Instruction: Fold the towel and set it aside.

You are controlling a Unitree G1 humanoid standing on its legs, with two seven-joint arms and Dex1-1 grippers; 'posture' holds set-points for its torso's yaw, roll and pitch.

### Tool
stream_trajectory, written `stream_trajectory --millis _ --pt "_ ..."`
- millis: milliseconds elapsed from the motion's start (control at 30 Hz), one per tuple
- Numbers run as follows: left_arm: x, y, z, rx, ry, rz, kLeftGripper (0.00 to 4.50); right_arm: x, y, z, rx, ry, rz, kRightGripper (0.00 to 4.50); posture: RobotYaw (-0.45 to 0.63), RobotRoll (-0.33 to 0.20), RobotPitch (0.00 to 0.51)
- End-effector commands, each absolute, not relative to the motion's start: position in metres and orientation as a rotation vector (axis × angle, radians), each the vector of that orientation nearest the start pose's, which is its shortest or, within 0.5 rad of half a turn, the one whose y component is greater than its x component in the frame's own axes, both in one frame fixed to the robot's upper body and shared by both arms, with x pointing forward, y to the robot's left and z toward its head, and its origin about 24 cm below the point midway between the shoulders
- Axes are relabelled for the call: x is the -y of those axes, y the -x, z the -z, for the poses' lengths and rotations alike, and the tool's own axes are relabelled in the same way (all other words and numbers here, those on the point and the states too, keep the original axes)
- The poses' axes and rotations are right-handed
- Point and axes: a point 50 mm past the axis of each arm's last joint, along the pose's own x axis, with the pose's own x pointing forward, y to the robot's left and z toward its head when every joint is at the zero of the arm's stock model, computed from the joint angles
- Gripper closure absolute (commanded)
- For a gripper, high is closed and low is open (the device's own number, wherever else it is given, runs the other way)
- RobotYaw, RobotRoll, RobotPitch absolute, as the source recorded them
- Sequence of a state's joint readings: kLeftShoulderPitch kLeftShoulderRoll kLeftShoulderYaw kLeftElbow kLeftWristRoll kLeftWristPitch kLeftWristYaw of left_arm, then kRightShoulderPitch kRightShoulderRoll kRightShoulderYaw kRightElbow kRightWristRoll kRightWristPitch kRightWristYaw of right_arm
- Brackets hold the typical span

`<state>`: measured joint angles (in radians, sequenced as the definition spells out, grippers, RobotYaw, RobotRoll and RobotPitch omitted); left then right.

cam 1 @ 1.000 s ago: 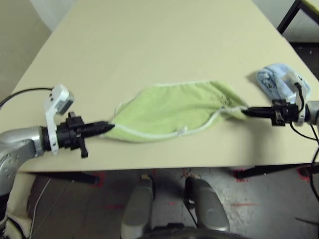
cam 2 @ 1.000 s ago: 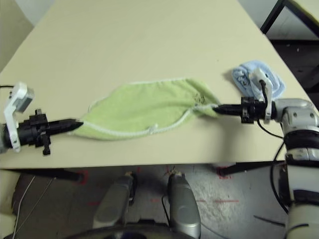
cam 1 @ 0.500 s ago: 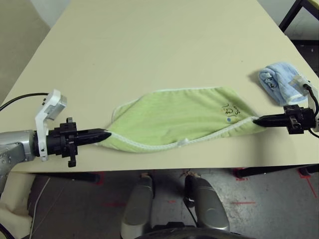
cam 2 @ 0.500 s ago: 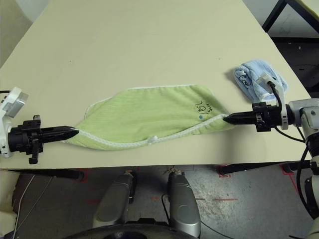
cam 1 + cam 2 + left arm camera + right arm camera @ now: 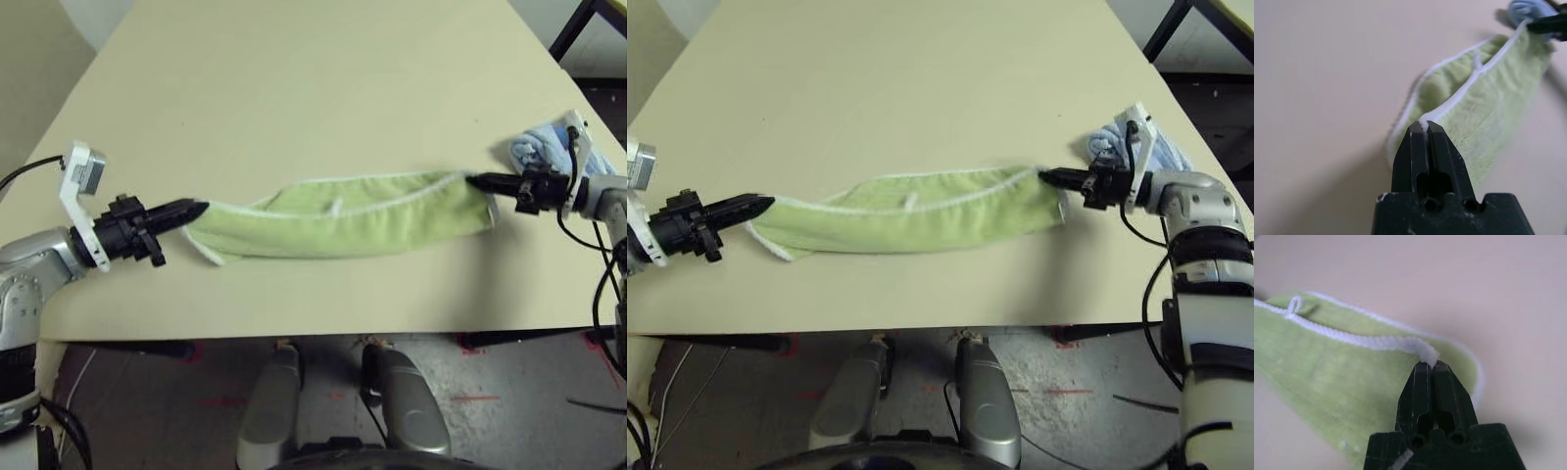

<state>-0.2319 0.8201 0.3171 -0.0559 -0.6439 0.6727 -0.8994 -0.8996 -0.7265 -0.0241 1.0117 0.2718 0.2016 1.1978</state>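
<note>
Both arms have carried the towel's (image 5: 343, 215) near edge away across the table (image 5: 294, 78), folding it into a long band lying crosswise. Left gripper (image 5: 201, 208) and right gripper (image 5: 472, 180), clamped tight, pinch its two end corners.

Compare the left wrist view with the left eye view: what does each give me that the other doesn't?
Left wrist only: close up, the left gripper shut on the towel's white corner edging.
Left eye only: the whole towel stretched into a long doubled band along the table's near edge, and both silver forearms.
Both: the right gripper pinching the opposite end, with the blue rolled towel behind it.
</note>
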Motion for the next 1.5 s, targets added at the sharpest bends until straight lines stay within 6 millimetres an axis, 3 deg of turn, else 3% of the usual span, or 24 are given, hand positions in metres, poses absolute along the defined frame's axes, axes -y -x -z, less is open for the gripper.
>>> stream_trajectory --millis 33,333,633,1033,1167,1433,1467,1500 --pt "-0.285 -0.268 -0.156 -0.242 -0.066 0.644 4.47 0.293 -0.358 -0.154 -0.292 0.098 -0.697 4.5 0.19 0.0 0.166" --pt "-0.279 -0.284 -0.141 -0.25 -0.159 0.624 4.47 0.282 -0.373 -0.155 -0.285 0.16 -0.597 4.5 0.19 0.0 0.159" --pt "-0.269 -0.305 -0.139 -0.189 -0.212 0.61 4.47 0.275 -0.379 -0.15 -0.3 0.189 -0.544 4.5 0.19 0.0 0.155" --pt "-0.272 -0.312 -0.135 -0.153 -0.261 0.555 4.47 0.271 -0.382 -0.148 -0.247 0.195 -0.501 4.5 0.18 0.0 0.159" --pt "-0.274 -0.311 -0.136 -0.162 -0.27 0.549 3.42 0.272 -0.382 -0.15 -0.242 0.211 -0.501 3.35 0.18 0.0 0.162" --pt "-0.273 -0.293 -0.162 -0.143 -0.251 0.632 0.33 0.284 -0.378 -0.186 -0.136 0.105 -0.593 0.26 0.18 0.0 0.17" --pt "-0.272 -0.29 -0.165 -0.142 -0.249 0.644 0.03 0.286 -0.377 -0.19 -0.126 0.088 -0.598 0.01 0.18 0.0 0.17" --pt "-0.271 -0.285 -0.17 -0.139 -0.248 0.665 0.03 0.288 -0.376 -0.196 -0.115 0.06 -0.608 0.01 0.18 0.0 0.172"
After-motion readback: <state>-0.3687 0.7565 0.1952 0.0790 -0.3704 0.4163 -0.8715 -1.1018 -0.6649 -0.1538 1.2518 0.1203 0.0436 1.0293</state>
